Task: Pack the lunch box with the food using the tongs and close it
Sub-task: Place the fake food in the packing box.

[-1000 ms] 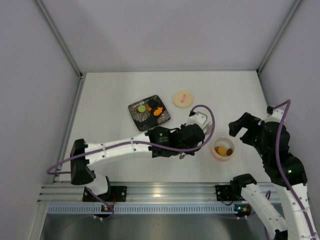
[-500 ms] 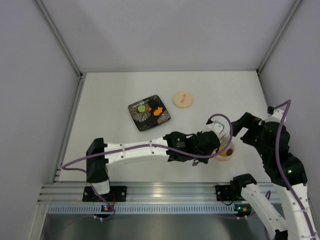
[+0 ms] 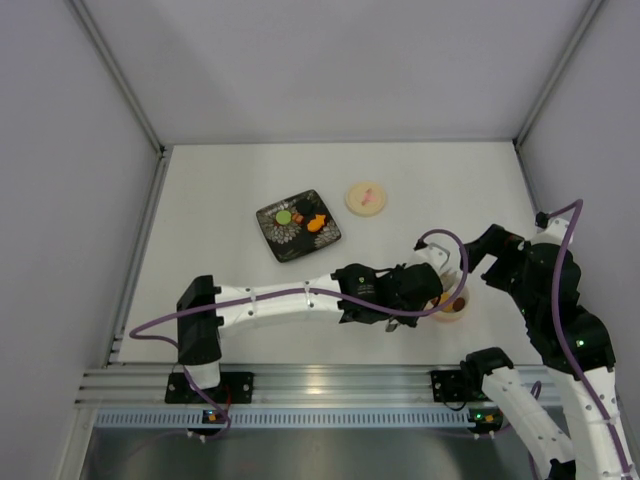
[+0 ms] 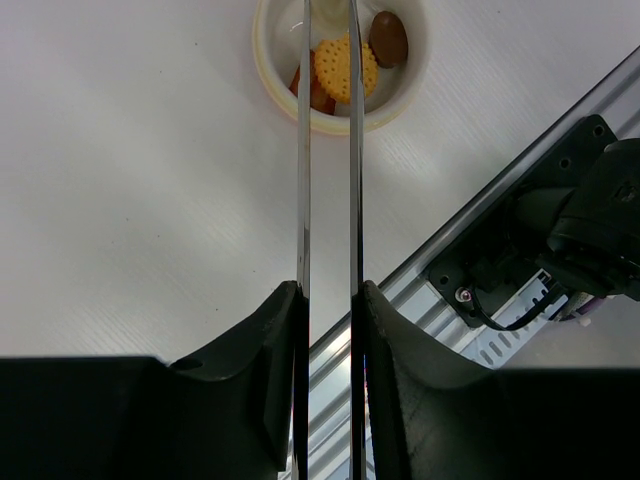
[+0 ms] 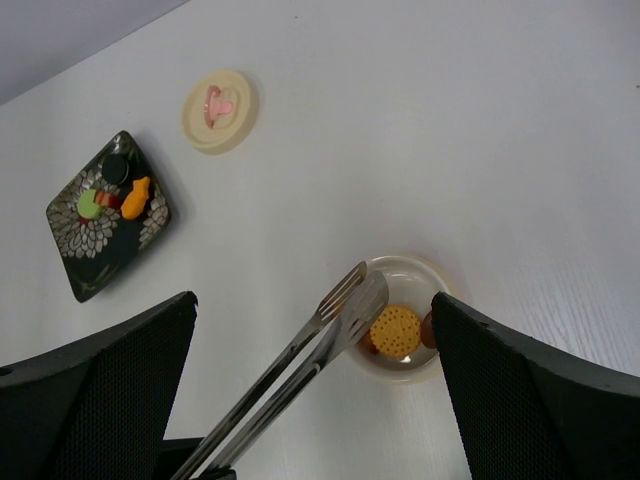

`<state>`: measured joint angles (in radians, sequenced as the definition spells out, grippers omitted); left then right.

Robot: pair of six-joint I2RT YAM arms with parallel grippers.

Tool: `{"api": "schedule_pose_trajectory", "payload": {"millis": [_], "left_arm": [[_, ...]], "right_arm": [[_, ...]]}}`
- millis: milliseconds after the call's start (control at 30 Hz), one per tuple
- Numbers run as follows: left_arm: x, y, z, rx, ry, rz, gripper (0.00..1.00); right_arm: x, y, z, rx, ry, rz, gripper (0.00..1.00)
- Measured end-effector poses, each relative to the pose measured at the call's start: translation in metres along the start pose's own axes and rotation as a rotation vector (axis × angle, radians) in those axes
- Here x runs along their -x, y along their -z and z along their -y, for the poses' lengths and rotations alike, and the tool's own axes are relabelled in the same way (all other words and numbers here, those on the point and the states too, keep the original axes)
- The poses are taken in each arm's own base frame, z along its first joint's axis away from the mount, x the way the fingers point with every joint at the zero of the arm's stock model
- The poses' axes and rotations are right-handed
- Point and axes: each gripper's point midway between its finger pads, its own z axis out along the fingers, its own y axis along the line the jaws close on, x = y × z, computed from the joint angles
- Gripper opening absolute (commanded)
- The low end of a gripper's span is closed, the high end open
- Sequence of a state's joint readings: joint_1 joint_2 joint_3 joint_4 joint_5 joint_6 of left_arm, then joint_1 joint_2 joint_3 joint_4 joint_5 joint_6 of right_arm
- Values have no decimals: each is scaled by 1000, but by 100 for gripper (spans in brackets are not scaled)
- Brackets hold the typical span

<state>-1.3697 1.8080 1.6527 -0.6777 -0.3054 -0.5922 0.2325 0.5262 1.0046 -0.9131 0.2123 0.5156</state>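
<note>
The lunch box (image 3: 457, 312) stands at the right, white inside (image 4: 268, 60) (image 5: 405, 266). A round yellow cracker (image 5: 396, 330), a brown piece (image 4: 388, 38) and an orange piece of food lie in it. My left gripper (image 3: 420, 285) (image 4: 328, 300) is shut on the tongs (image 4: 303, 150) (image 5: 300, 370). Their tips hang slightly apart over the box's left side, with nothing seen between them. More food, green (image 5: 88, 204) and orange (image 3: 316, 223), sits on the dark plate (image 3: 283, 248). My right gripper (image 3: 480, 255) (image 5: 312, 297) stands open above the box. The cream lid (image 3: 366, 197) (image 5: 218, 110) lies apart.
The patterned plate (image 5: 80, 280) sits left of centre, with the lid just right of it. An aluminium rail (image 4: 420, 280) with the arm bases runs along the near edge. Grey walls enclose the table on three sides.
My left arm has swung right with the tongs, from the middle of the table to over the lunch box, and has held there for the last half second. The right arm is still.
</note>
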Motion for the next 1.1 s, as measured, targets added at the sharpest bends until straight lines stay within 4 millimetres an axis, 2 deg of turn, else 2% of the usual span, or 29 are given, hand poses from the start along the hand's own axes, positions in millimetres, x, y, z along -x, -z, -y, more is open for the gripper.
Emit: {"api": "schedule_pose_trajectory", "payload": {"millis": [600,1100], "left_arm": [[0,-2,-4,23,1,4,40],[0,-2,-5,27,4,7,41]], "right_arm": [[0,0,0,-1,0,0,99],[0,0,0,0,0,0,99]]}}
